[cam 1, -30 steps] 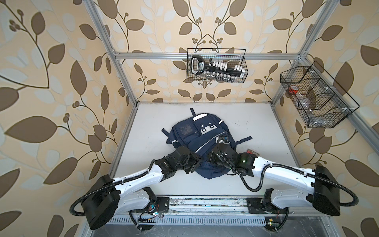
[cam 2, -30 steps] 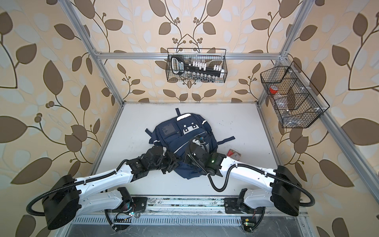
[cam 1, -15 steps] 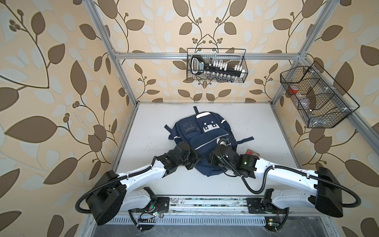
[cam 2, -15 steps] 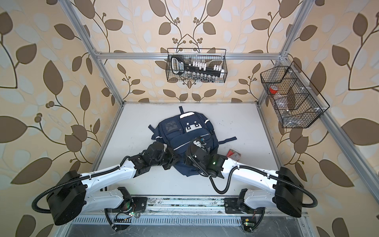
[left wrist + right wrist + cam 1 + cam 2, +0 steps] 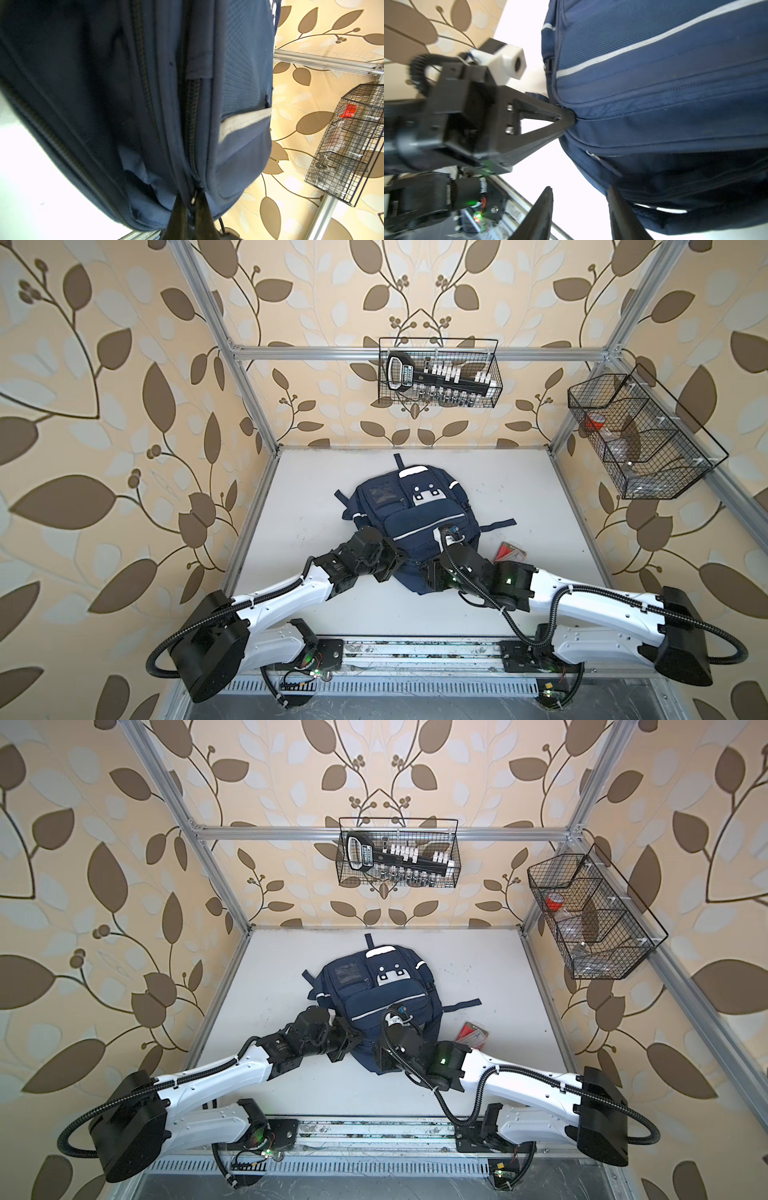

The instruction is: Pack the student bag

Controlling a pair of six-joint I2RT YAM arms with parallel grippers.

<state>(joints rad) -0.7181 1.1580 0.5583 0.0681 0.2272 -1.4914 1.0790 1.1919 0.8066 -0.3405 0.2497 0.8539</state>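
Mostly navy student bag (image 5: 415, 522), white-striped, flat.

Reaching the left arm (image 5: 282, 593) and the right arm (image 5: 582, 599) inward from the near rail, both stretched low and converging toward the middle. Bending both wrists so the grippers are pointing at each other. Holding the left gripper (image 5: 569, 118) pinched fully together, tips clamping a seam at the edge of the student bag (image 5: 654, 93). Presenting the right gripper (image 5: 580, 188) with jaws parted, a bare gap showing between its fingers.
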